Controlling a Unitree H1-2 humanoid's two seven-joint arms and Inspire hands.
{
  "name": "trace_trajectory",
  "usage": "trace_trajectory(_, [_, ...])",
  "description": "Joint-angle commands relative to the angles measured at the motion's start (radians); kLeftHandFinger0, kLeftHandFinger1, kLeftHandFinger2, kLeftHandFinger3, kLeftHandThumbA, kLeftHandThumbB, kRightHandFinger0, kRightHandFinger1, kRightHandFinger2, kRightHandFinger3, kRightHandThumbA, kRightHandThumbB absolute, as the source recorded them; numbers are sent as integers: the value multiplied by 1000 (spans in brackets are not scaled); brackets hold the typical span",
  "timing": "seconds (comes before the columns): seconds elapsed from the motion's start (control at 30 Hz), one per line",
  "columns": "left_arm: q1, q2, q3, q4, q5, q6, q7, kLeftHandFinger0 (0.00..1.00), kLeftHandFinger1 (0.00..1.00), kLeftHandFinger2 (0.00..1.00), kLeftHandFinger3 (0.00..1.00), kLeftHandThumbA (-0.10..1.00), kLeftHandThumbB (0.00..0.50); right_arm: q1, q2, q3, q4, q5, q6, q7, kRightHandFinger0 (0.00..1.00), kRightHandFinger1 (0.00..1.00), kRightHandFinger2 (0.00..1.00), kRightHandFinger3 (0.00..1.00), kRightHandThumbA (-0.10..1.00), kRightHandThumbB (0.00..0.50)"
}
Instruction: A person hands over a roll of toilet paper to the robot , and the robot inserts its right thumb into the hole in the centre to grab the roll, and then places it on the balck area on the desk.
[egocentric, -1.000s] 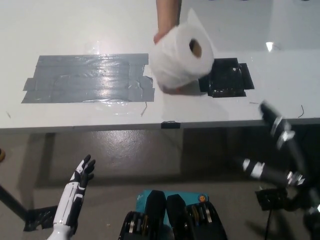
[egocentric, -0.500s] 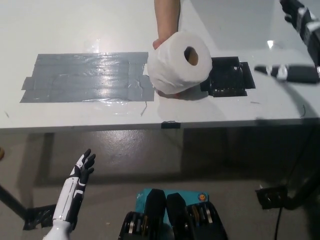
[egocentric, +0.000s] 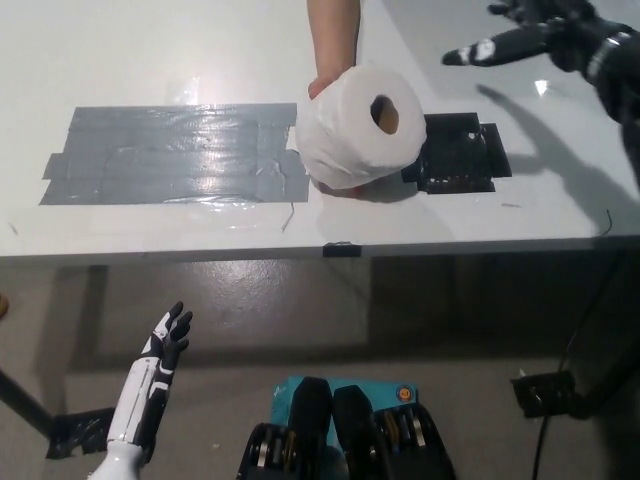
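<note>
A person's hand (egocentric: 322, 85) holds the roll (egocentric: 358, 127) above the desk (egocentric: 150, 60), just left of the black patch (egocentric: 458, 153). The right hand (egocentric: 530, 35) is up right of the roll, spread and empty. The left hand (egocentric: 168, 337) hangs below the desk, spread and empty too.

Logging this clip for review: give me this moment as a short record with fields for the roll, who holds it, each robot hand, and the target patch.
roll: toilet paper roll, hole facing the camera, above the desk
holder: person's hand, reaching in from the far side
right robot hand: open, raised at upper right, apart from the roll
left robot hand: open, resting at lower left, below the desk edge
black area: just right of the roll
grey tape patch: left of the roll
</note>
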Motion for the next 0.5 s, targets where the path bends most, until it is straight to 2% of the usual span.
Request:
trace_trajectory(0.0, [-3,17,-13,-22,24,-24,0,1000,1000,1000,1000,994,183,-244,52,76,272,-109,-103,15,1000,1000,1000,1000,921,309])
trace_trajectory(0.03, [-2,18,-14,-22,28,-28,1,1000,1000,1000,1000,993,179,-261,60,92,308,-120,-112,13,1000,1000,1000,1000,927,311])
trace_trajectory(0.1, [0,14,-16,-21,25,-29,-1,1000,1000,1000,1000,991,183,-281,82,112,355,-135,-118,-9,1000,1000,1000,1000,968,281])
trace_trajectory(0.17, [-3,13,-18,-16,28,-32,2,1000,1000,1000,1000,991,194,-296,99,111,405,-131,-139,-26,1000,1000,1000,1000,956,306])
trace_trajectory(0.2, [-2,15,-19,-17,32,-36,2,1000,1000,1000,1000,991,184,-300,110,105,428,-124,-156,-38,1000,1000,1000,1000,909,322])
trace_trajectory(0.23, [-2,16,-22,-18,36,-38,2,1000,1000,1000,1000,992,183,-304,117,102,445,-124,-169,-44,1000,1000,1000,1000,885,317])
trace_trajectory(0.37, [8,16,-26,-30,39,-30,1,1000,1000,1000,1000,997,182,-295,134,108,478,-149,-212,-69,1000,1000,1000,1000,824,276])
trace_trajectory(0.47, [3,17,-29,-28,41,-36,3,1000,1000,1000,1000,984,173,-295,143,107,496,-163,-196,-84,1000,1000,1000,1000,786,289])
